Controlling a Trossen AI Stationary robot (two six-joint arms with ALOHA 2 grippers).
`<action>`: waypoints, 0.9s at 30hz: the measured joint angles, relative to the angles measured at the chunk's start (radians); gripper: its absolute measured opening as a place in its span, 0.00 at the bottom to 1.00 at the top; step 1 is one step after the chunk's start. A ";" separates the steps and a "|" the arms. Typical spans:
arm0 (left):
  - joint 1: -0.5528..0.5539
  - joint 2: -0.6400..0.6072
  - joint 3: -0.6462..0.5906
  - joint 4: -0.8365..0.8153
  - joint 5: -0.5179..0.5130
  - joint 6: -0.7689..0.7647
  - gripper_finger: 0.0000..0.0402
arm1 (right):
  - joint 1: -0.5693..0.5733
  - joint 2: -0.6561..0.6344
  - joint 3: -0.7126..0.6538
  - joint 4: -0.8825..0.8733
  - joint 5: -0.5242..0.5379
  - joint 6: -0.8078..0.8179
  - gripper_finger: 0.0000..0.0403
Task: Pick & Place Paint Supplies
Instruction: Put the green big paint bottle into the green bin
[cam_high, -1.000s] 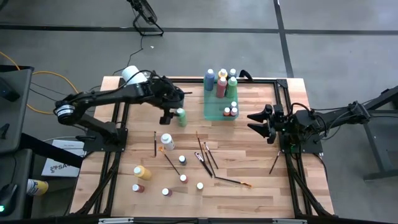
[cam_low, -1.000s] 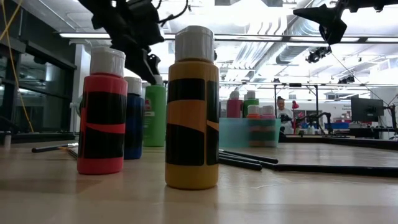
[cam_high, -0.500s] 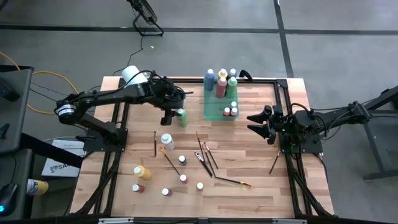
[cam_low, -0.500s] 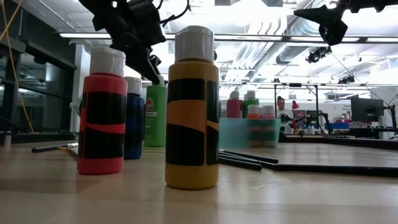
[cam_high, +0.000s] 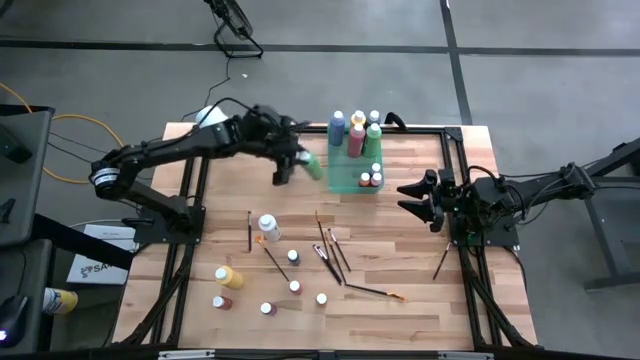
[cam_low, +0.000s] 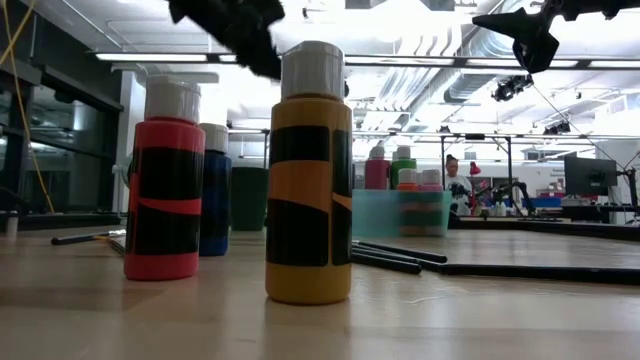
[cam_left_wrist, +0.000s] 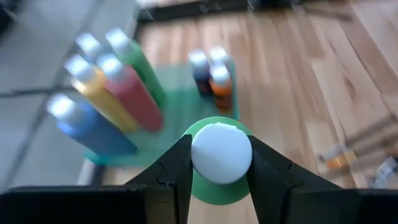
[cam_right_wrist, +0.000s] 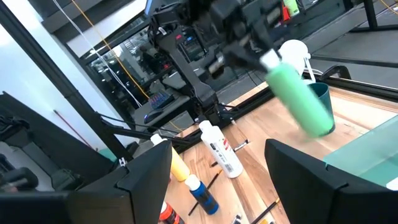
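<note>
While the right gripper (cam_high: 412, 198) waits at centre right with its fingers spread and nothing between them, the left gripper (cam_high: 297, 160) is clamped on the green bottle (cam_high: 312, 165) by its white cap (cam_left_wrist: 221, 152), carrying it tilted in the air just left of the tray (cam_high: 345, 175), upper middle.

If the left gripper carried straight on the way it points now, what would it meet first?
The left gripper, shut on the green paint bottle, points at the green tray. Most likely the tray itself or the small bottles standing in it come first, though depth is unclear.
</note>
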 joint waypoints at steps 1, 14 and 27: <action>0.000 0.000 0.018 0.012 -0.015 0.001 0.28 | 0.000 0.000 0.000 0.000 0.000 0.000 0.62; 0.006 0.327 0.383 -0.071 -0.083 0.003 0.28 | 0.000 0.000 0.000 -0.001 0.001 -0.003 0.62; 0.008 0.617 0.605 -0.147 -0.219 -0.075 0.28 | 0.000 0.000 0.000 -0.006 0.000 -0.004 0.62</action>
